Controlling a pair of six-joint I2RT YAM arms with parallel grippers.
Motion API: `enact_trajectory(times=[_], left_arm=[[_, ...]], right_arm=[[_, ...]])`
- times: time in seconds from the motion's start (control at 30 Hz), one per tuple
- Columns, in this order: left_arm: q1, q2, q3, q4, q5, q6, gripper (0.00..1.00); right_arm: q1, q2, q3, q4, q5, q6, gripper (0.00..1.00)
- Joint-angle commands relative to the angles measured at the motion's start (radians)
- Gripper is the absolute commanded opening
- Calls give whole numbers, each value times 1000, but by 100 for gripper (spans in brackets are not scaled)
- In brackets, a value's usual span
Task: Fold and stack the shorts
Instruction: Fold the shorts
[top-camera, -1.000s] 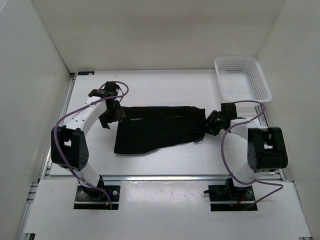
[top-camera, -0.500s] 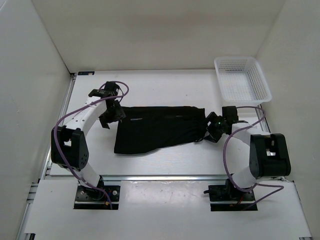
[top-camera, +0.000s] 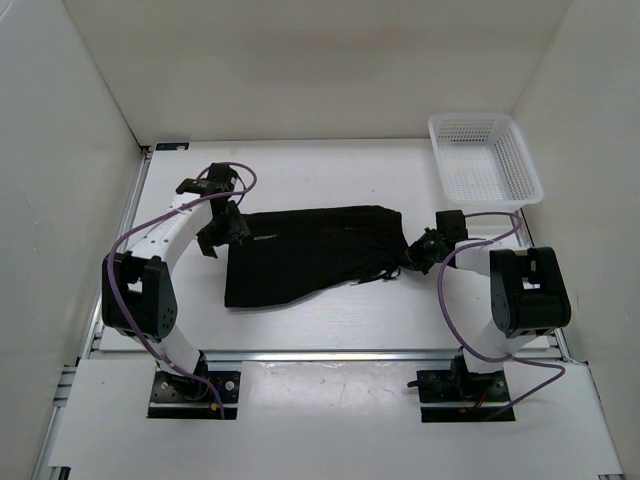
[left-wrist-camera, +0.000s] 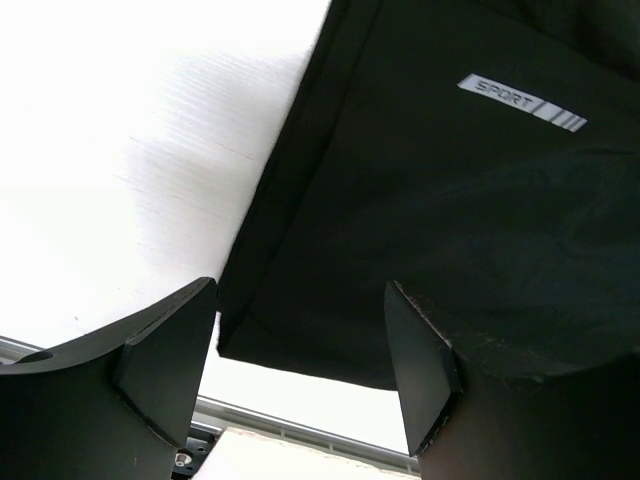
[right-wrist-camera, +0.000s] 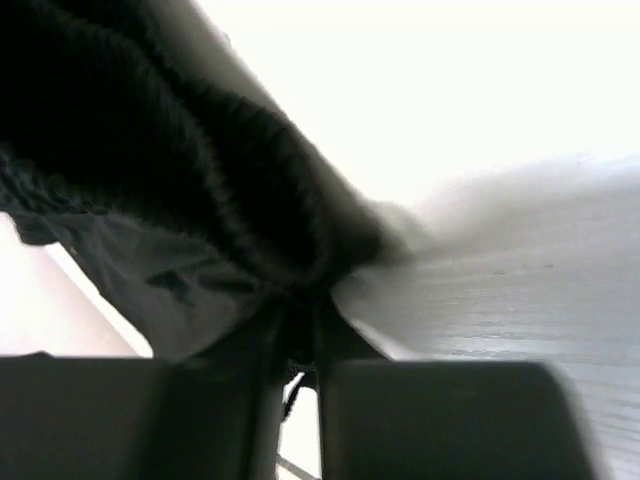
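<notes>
**A:** How's that cloth gonna behave? The shorts (top-camera: 310, 250) lie mostly flat on the worktop (top-camera: 340, 180), nearer than the basket (top-camera: 484, 158) and off to its left.

**B:** My guess is light, floppy, zero stiffness, so it'll sag and bunch wherever it isn't held. I'd take it at the corners or along the waistband, both ends at once, never mid-panel. The right end effector (top-camera: 415, 255) sits a little nearer than the basket and a touch to its left. Its fingers are pressed together on a gathered wad of the black fabric, and the wrist cam shows the cloth pinched right in the gap. A bit farther back, well left of the basket, the left end effector (top-camera: 222, 235) is spread wide over the cloth's edge, gripping nothing.

**A:** Anything changed from a second back?

**B:** Yeah. The end of the shorts toward the basket got dragged away from it and crumpled, so the cloth looks shorter across and wrinklier there. The right end effector shifted along with it. Left arm hasn't budged, basket neither.
</notes>
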Motion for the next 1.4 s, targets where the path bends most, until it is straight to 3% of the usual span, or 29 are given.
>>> enact_trajectory(times=[0.0, 0.3, 0.47, 0.6, 0.9, 1.07, 1.37], left_arm=[[6, -4, -7, 7, -26, 14, 78], [15, 5, -16, 7, -15, 14, 78], [15, 41, -7, 28, 5, 23, 78], [15, 91, 13, 38, 42, 32, 78], [15, 206, 31, 70, 92, 52, 78], [84, 251, 31, 90, 118, 63, 78], [152, 331, 73, 110, 221, 115, 78]], right_arm=[[3, 26, 30, -73, 122, -39, 0], [23, -150, 128, -237, 275, -172, 0], [122, -185, 292, -387, 389, -269, 0], [199, -186, 373, -440, 485, -302, 0], [325, -147, 522, -486, 548, -371, 0], [421, -110, 640, -539, 607, -428, 0], [441, -75, 697, -552, 607, -450, 0]])
